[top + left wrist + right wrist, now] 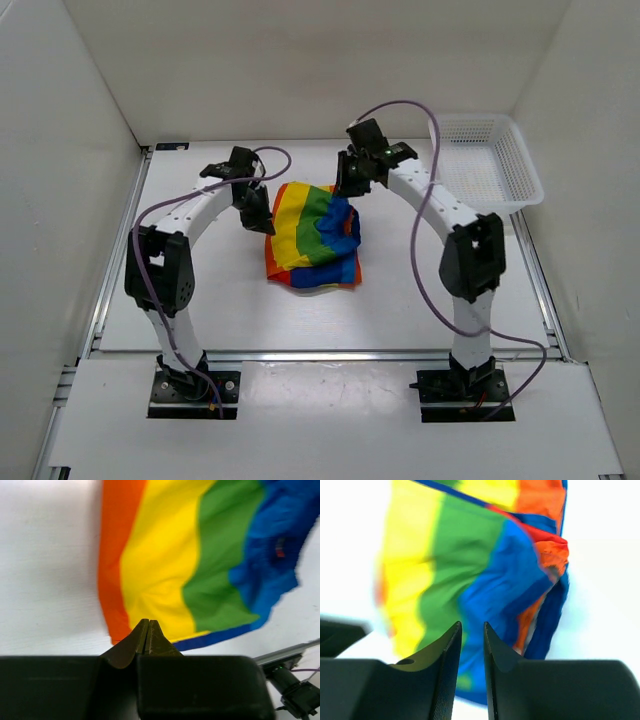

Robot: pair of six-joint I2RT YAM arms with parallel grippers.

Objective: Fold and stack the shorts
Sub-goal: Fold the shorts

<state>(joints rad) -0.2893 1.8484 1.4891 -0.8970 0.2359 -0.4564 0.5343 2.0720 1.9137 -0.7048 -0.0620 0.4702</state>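
The rainbow-striped shorts (312, 235) lie bunched on the white table between the two arms, with the blue part rumpled on the right side. My left gripper (255, 212) hovers at the shorts' left edge. In the left wrist view its jaws (148, 622) are shut with nothing between them, above the orange and yellow stripes (160, 560). My right gripper (350, 182) is over the shorts' far right corner. In the right wrist view its jaws (472, 626) stand a narrow gap apart and empty, above the blue and green cloth (485, 580).
A white mesh basket (490, 165) sits at the back right of the table. White walls enclose the table on the left, back and right. A metal rail (320, 354) runs along the table's near edge.
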